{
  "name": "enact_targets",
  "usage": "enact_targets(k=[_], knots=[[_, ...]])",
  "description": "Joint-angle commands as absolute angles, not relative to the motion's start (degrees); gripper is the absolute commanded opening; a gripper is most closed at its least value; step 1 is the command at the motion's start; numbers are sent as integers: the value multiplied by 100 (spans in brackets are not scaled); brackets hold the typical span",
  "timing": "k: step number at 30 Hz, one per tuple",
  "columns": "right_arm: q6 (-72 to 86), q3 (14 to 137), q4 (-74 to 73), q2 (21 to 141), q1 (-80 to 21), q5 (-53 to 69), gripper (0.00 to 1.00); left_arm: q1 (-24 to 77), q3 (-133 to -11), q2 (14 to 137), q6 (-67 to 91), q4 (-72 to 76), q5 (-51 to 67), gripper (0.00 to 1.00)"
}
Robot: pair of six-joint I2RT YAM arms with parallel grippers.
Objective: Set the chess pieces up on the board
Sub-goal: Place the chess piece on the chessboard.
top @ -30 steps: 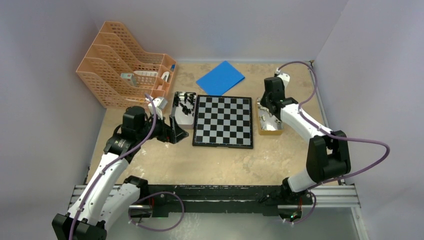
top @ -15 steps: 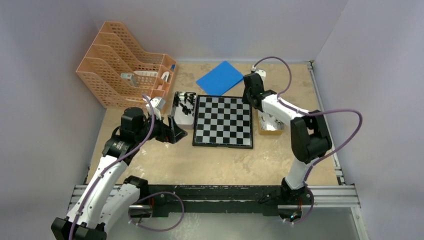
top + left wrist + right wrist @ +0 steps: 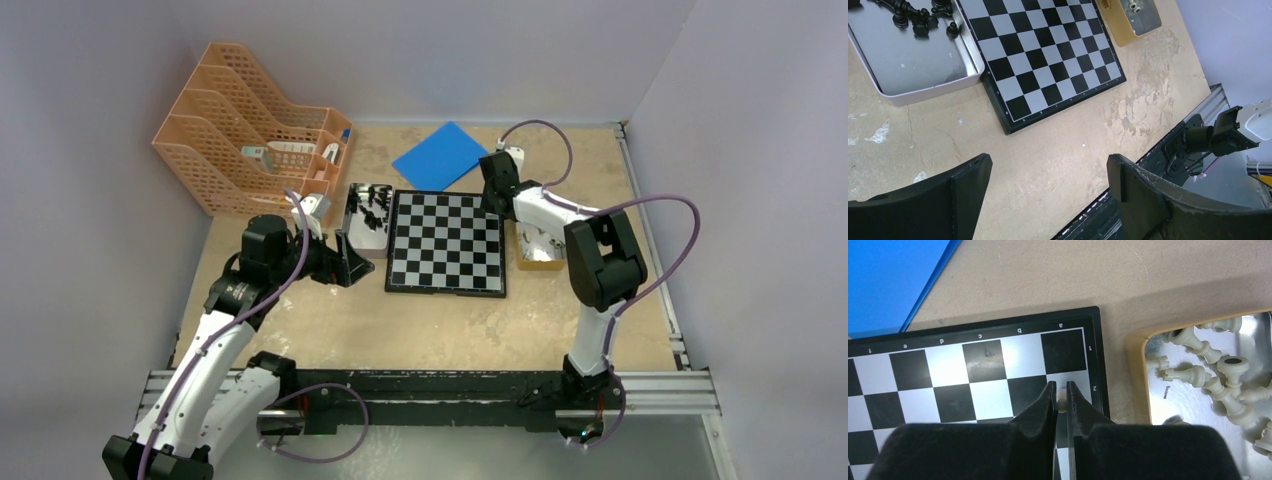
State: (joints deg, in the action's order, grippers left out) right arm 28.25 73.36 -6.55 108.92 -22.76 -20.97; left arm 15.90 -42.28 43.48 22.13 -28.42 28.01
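As both arms are extended over the counter (image 3: 420, 320), the orange file rack (image 3: 240, 130) is recorded at its far left corner. The board (image 3: 447, 242) is laid flat near the middle of the counter, squared to the arms. The blue sheet (image 3: 440, 156) is lying just beyond the board's far edge, turned at an angle.

The grey tin (image 3: 903, 65) is set close against the board's left edge. The tan tray (image 3: 1135, 375) is set just beside the board's right edge.

The left gripper (image 3: 1048, 167) is held above bare counter, near the tin's near end and the board's near left corner. Its jaws are spread wide, with nothing between them.

The right gripper (image 3: 1061, 392) is positioned over the board's far right corner, its jaws pinched on a single white piece (image 3: 1062, 402). That piece is held over the light square in column a, row 2, next to the frame. Contact with the board cannot be judged.

The black chess pieces (image 3: 918, 17) are clustered at the far end of the grey tin. The other white chess pieces (image 3: 1218, 375) are heaped in the tan tray, most lying on their sides.
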Motion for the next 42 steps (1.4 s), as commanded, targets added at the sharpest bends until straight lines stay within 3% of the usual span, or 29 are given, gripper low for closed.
enact_targets(k=[1,26,42], knots=[[2916,7601,-593,10952,-2298,-2290,8,1615,-4254,4266,2292,-2751,2752,86],[2970,7592,-712,11025,-2295,-2395,11,1617,-4254,4279,2290,-2755,2751,86],[2919,7840,-851,10797,-2297,-2171,28,1617,-4254,4277,2287,-2751,2742,86]])
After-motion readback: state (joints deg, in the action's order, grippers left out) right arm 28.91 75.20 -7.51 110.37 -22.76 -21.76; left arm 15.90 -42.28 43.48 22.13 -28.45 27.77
